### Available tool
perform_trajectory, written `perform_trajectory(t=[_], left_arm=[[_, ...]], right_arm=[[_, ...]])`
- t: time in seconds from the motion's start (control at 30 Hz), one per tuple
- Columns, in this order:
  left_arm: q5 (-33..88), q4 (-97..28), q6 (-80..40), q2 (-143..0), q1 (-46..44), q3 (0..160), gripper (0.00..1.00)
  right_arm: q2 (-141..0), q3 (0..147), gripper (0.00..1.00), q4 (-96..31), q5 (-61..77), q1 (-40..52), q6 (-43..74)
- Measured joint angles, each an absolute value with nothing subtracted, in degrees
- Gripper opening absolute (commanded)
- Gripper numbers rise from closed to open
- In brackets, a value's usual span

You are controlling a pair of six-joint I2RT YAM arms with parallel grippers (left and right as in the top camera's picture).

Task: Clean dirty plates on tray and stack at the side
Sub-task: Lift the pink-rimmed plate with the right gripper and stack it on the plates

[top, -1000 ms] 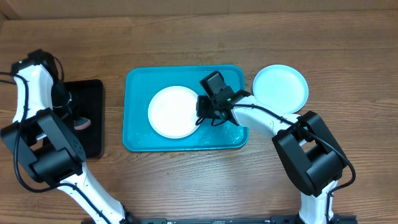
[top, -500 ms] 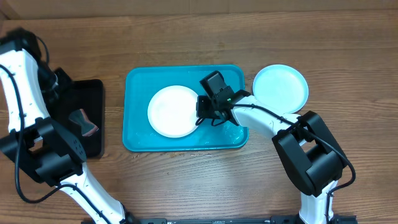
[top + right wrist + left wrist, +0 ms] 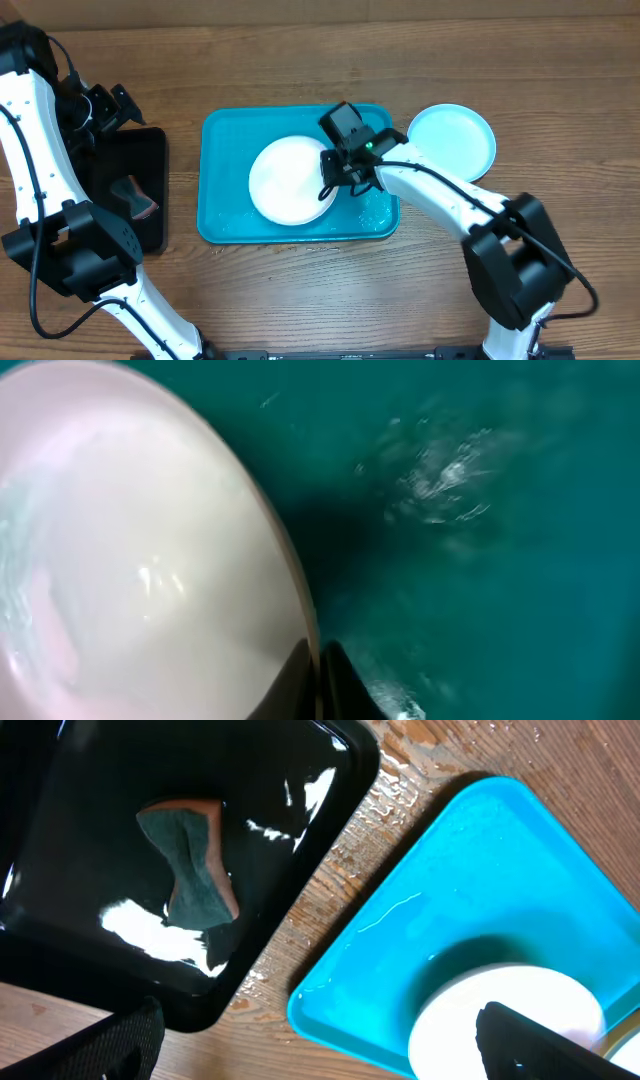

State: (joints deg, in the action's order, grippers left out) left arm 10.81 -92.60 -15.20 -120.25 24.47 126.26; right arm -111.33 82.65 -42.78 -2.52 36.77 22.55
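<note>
Overhead: the right pincer [image 3: 330, 186] is clamping the rim of a round white plastic plate [image 3: 288, 180] being lifted just above the large teal plastic tray [image 3: 224, 226]. Left wrist: the left pincer [image 3: 320, 1045] is hanging wide open, empty, near a black tray [image 3: 70, 790]. Right wrist: fingertips [image 3: 345, 685] are pinching the plate's edge.

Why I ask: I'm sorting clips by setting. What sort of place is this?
Likely a robot lab bench staged for dishwashing, not a kitchen: wooden table, a teal tray with a white plate, and a sponge in a black tray.

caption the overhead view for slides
Right gripper grips round white plastic plate above teal rectangular plastic tray; left gripper open by narrow black tray.
</note>
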Motion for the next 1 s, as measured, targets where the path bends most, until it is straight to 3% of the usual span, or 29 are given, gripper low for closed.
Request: perform_trajectory(t=[0.4, 1.0], left_arm=[[11.0, -92.6, -15.2, -120.2, 24.5, 126.3, 1.0], [11.0, -92.6, -15.2, -120.2, 24.5, 126.3, 1.0]], right_arm=[[-109.2, 100.6, 0.04, -67.5, -32.5, 39.5, 9.6], [-109.2, 104.7, 0.04, -73.6, -63.9, 44.9, -3.1]])
